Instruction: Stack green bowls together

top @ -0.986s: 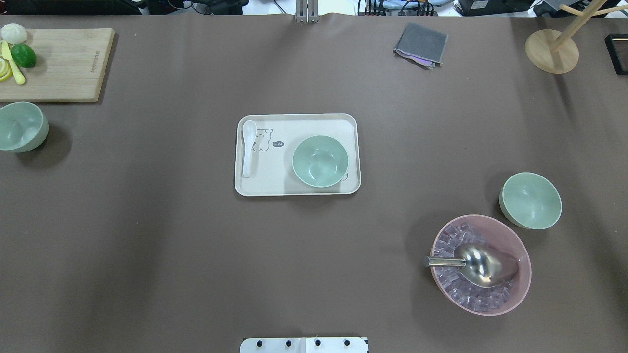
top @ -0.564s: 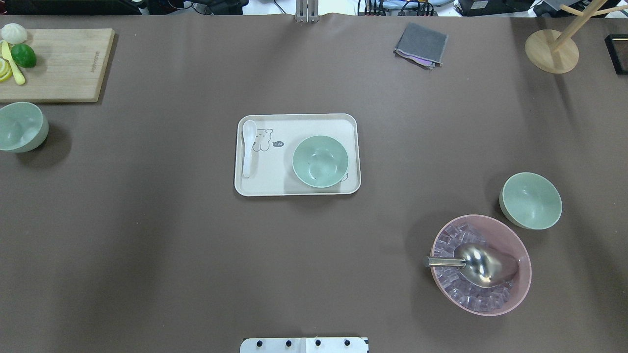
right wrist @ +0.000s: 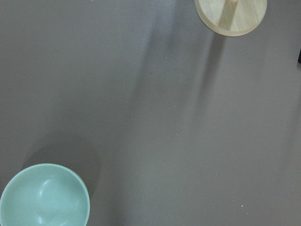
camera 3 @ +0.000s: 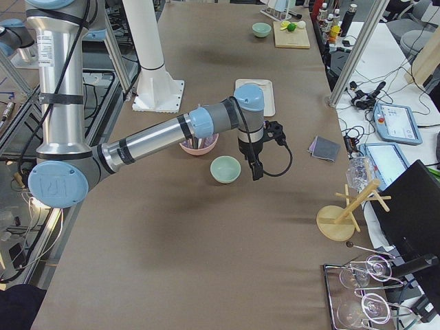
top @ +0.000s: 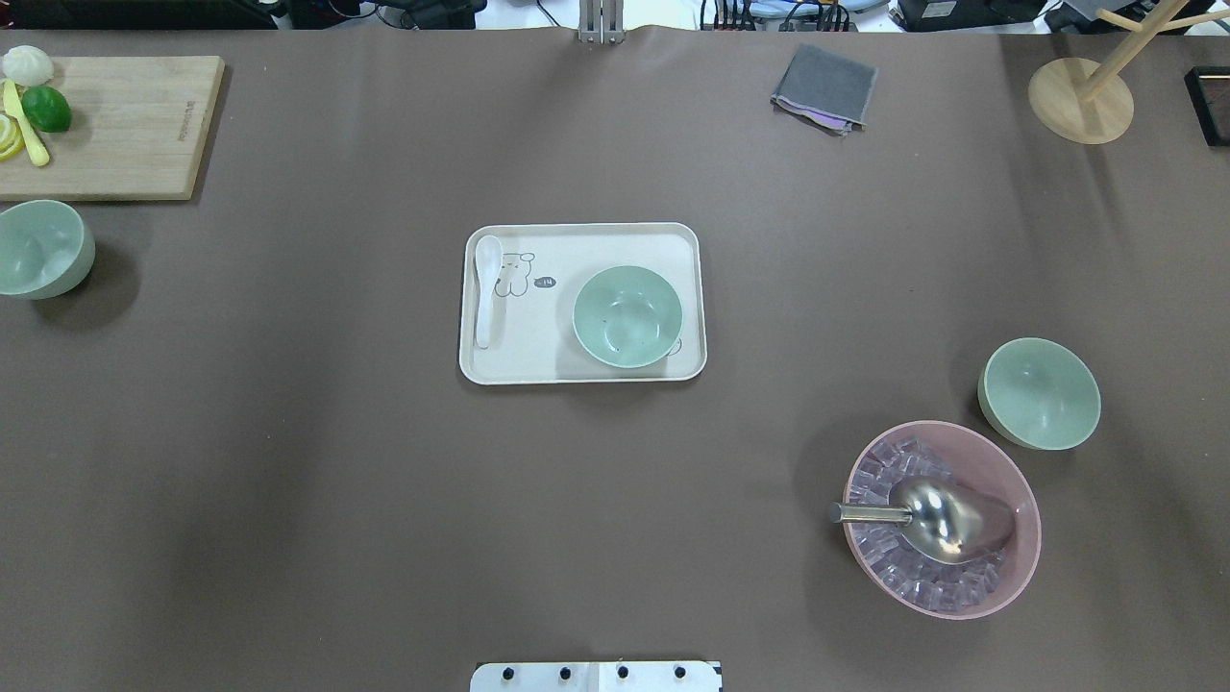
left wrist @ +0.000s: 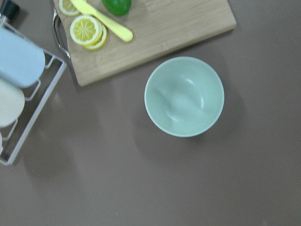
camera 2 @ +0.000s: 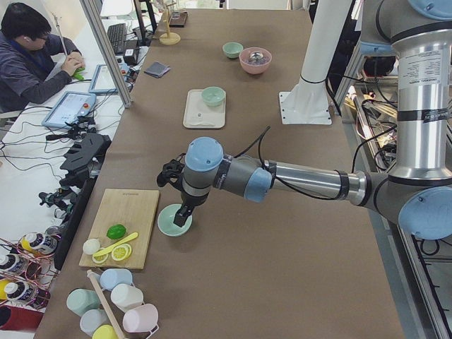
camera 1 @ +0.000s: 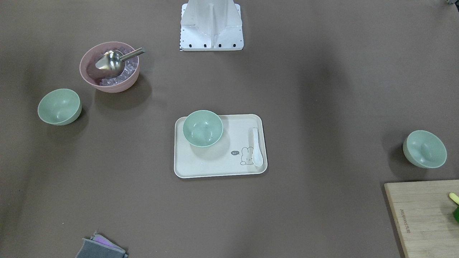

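Three pale green bowls stand apart and upright. One green bowl (top: 38,248) is at the far left beside the cutting board and shows in the left wrist view (left wrist: 184,96). One green bowl (top: 627,316) sits on the cream tray (top: 577,370). One green bowl (top: 1040,393) is at the right next to the pink bowl; it sits low left in the right wrist view (right wrist: 44,197). My left gripper (camera 2: 185,212) hangs over the left bowl (camera 2: 173,220). My right gripper (camera 3: 256,168) hangs beside the right bowl (camera 3: 225,169). I cannot tell whether either is open.
A pink bowl (top: 942,519) holds ice cubes and a metal scoop. A white spoon (top: 486,288) lies on the tray. A cutting board (top: 115,125) with lime and lemon is far left. A grey cloth (top: 824,86) and a wooden stand (top: 1081,99) are at the back.
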### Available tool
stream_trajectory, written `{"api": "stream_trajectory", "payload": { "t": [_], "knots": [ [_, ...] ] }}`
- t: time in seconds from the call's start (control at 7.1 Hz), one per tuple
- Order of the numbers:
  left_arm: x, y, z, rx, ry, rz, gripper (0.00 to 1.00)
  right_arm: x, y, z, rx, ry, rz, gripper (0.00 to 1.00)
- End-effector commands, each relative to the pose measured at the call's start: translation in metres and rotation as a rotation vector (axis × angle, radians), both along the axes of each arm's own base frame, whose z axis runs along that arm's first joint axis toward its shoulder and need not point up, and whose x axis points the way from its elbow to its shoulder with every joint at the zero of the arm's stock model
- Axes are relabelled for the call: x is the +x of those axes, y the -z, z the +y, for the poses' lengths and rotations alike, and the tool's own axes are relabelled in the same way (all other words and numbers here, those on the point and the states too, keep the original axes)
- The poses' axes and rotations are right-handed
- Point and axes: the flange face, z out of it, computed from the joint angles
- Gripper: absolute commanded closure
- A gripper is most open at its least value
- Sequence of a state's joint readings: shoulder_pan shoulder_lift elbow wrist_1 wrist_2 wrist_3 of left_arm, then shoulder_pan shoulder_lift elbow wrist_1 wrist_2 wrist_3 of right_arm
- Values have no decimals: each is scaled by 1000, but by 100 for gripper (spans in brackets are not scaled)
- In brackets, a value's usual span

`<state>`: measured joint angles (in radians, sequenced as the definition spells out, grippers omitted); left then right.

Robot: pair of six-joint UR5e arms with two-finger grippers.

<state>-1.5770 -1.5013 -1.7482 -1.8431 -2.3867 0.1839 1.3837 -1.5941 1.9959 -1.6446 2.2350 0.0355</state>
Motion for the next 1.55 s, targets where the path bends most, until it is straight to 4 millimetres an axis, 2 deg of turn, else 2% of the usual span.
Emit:
{"api": "stream_trajectory", "payload": {
  "t": [0.0,0.14,0.28,0.42,0.56,0.85,0.99,1.27,1.41],
  "knots": [
    [3,-4,-17,24,-16,38,1,-11,-11,-6,28,15,-4,0],
    [7,-9,-24,22,-22,31,1,-39,-23,-12,22,50,-9,0],
    [31,-19,-37,-8,-67,28,1,-70,-17,-22,-1,14,-44,0],
    [41,-53,-68,-97,-40,26,1,-98,-8,-22,-42,-26,-72,0],
    [60,-70,-87,-125,-27,1,2,-113,-5,-21,-71,-53,-66,0],
    [115,-80,-103,-173,41,-26,2,-145,4,-20,-88,-96,-55,1],
    [135,-95,-107,-163,48,-57,2,-146,5,-20,-82,-96,-57,1],
    [153,-117,-116,-142,54,-85,6,-146,4,-19,-84,-98,-58,1],
    [153,-117,-116,-139,69,-99,16,-145,5,-18,-83,-98,-59,1]
  ]
}}
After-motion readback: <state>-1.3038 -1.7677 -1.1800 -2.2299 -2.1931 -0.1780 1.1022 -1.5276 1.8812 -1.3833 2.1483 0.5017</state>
